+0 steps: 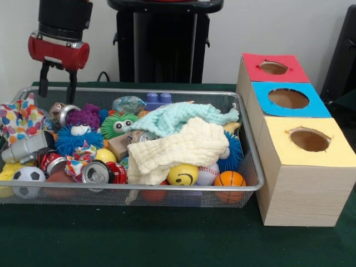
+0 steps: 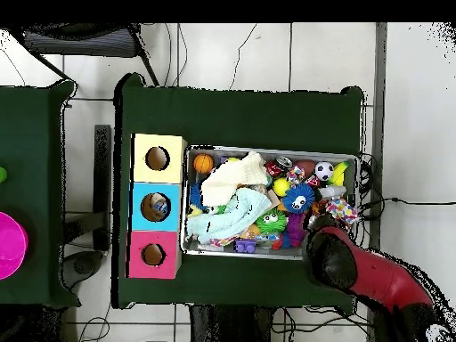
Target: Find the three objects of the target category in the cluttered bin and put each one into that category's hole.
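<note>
Green table, white wall behind. Box beside bin; blue hole mid-row. Arm at bin's far corner; gripper above rim, fingers spread, empty. Bottle at back of bin, well apart from jaws. Cloths, balls, cans fill bin.

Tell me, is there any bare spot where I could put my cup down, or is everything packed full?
The bin is packed rim to rim with balls, cans and cloths; no room there. Bare green table runs along the bin's near side in the front view, and more lies along the bin's far side. The claw hangs over the bin's far corner.
</note>
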Motion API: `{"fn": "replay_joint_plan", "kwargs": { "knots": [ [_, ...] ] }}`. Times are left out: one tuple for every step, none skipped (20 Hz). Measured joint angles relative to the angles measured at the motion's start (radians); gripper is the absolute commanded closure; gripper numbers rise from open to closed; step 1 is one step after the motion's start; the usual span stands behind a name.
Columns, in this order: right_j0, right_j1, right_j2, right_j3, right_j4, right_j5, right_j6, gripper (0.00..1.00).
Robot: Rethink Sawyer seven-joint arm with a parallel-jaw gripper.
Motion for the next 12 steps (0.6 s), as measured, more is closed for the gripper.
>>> {"fn": "replay_joint_plan", "kwargs": {
  "knots": [
    [-0.001, 0.0, 0.0, -0.008, 0.0, 0.002, 0.0, 0.0],
    [-0.001, 0.001, 0.0, -0.011, 0.0, 0.003, 0.0, 0.0],
    [-0.002, 0.001, 0.0, -0.015, 0.0, 0.004, 0.0, 0.0],
    [-0.003, 0.002, 0.0, -0.019, 0.0, 0.005, 0.0, 0.0],
    [-0.005, 0.004, 0.0, -0.027, 0.0, 0.008, 0.0, 0.0],
    [-0.007, 0.007, 0.0, -0.034, 0.0, 0.01, 0.0, 0.0],
    [-0.013, 0.017, 0.0, -0.055, -0.001, 0.014, 0.0, 0.0],
    [-0.015, 0.022, 0.0, -0.061, -0.001, 0.015, 0.0, 0.0],
    [-0.019, 0.032, 0.001, -0.072, -0.001, 0.016, 0.0, 0.0],
    [-0.023, 0.042, 0.002, -0.083, -0.001, 0.016, 0.0, 0.0],
    [-0.026, 0.049, 0.003, -0.09, -0.001, 0.016, 0.0, 0.0],
    [-0.03, 0.059, 0.004, -0.1, -0.001, 0.016, 0.0, 0.0]
  ]
}}
